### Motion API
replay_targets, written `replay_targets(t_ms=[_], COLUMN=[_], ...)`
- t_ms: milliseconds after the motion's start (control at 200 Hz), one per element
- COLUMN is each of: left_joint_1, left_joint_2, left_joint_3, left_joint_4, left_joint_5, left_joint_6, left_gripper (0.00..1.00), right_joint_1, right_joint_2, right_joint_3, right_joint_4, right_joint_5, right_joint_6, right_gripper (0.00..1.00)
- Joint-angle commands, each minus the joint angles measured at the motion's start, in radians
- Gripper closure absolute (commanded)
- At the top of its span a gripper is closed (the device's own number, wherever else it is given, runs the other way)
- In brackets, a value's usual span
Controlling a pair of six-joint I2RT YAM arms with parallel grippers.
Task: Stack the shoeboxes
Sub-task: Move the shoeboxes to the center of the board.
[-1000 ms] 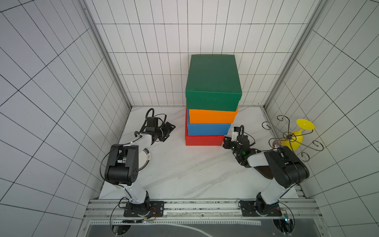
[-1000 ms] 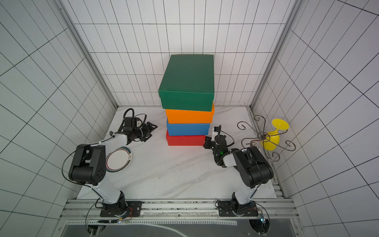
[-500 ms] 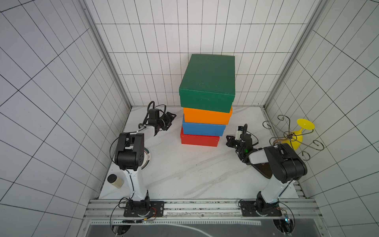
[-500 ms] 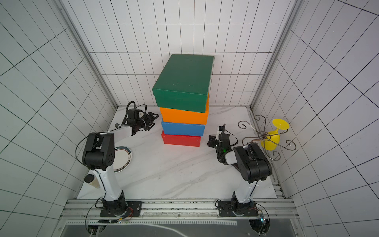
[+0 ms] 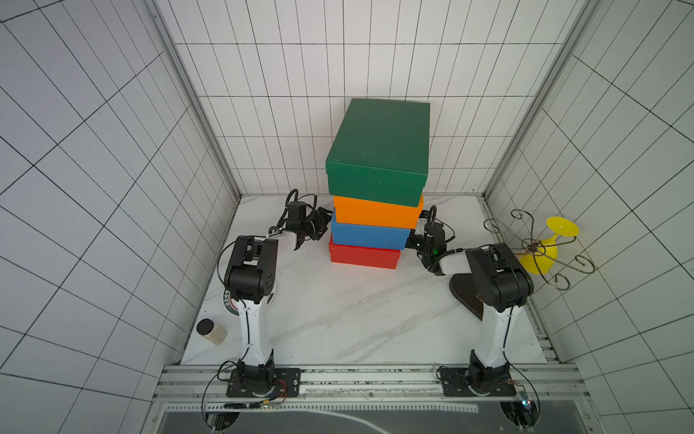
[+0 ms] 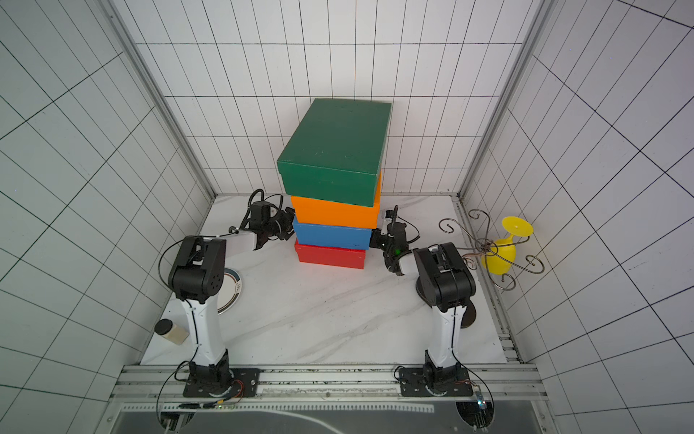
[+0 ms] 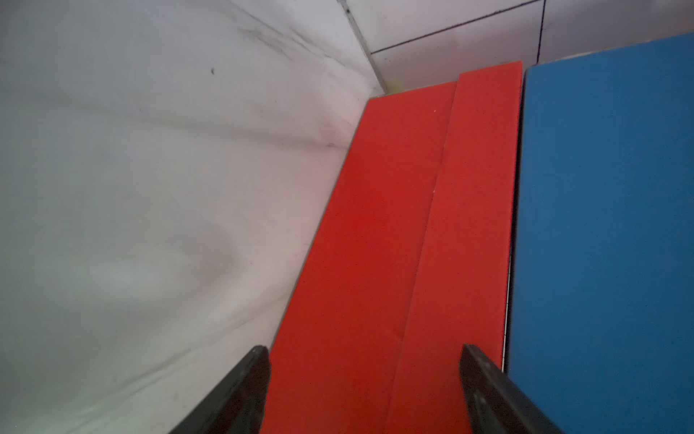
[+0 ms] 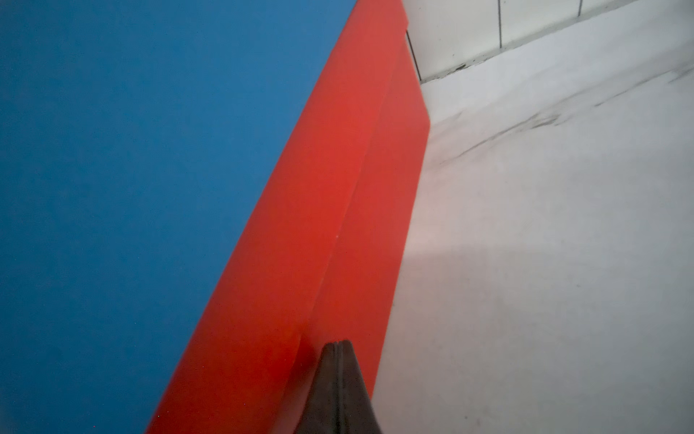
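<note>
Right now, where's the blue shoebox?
In a top view the blue shoebox sits at the back centre of the table, directly on the red shoebox and under the orange shoebox.

2 top views side by side, high over the front rail, looking down on the whole table, 2 wrist views close along opposite sides of the red box and blue box, shared by all 4

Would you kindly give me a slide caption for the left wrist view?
Open left end effector alongside the red shoebox, with the blue shoebox stacked on it.
</note>
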Motion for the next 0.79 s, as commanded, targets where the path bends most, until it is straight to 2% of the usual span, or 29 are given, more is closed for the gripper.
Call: replay_targets(t_ms=[0, 345, 790], left_joint_1=[-0.029, -0.038, -0.047], left_joint_2=[-0.039, -0.229, -0.457], left_joint_3=[-0.070, -0.343, -0.579], left_joint_4=[0.043, 0.102, 0.071], left_joint_5=[0.034, 0.031, 0.015], left_joint_6=[-0.006, 0.001, 0.037], left_gripper=[0.21, 0.21, 0.21], right_joint_1=[0.065, 0.152, 0.213], right_joint_2=[0.008, -0.108, -0.275], right_joint_3=[0.063, -0.095, -0.306], right_joint_4=[-0.039, -0.016, 0.015], right_joint_5=[-0.017, 0.017, 0.066], right_joint_6=[-0.021, 0.004, 0.059], right_gripper=[1.00, 1.00, 1.00])
